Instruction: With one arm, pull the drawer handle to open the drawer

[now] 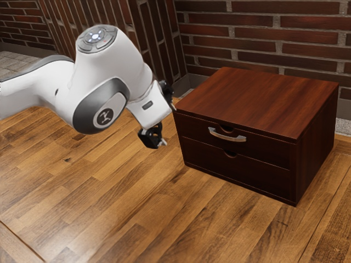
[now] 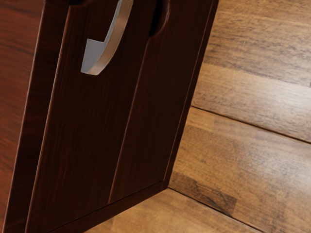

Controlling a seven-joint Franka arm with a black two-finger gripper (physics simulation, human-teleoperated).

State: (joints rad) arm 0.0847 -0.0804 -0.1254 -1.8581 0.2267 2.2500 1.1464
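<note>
Side camera: high beside my arm, facing the cabinet (image 1: pixel 258 104) beyond my hand (image 1: pixel 155 141).
Wrist camera: close on the cabinet's front.
Shared: handle (image 1: pixel 227 135) (image 2: pixel 97 57).

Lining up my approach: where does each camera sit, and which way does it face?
Exterior view: beside the arm, looking across the wooden plank surface at the dark red-brown wooden cabinet; white arm and black gripper show.
Wrist view: on the hand, facing the cabinet's drawer fronts close up.
Shared: the curved silver metal handle, cabinet, surface.
</note>
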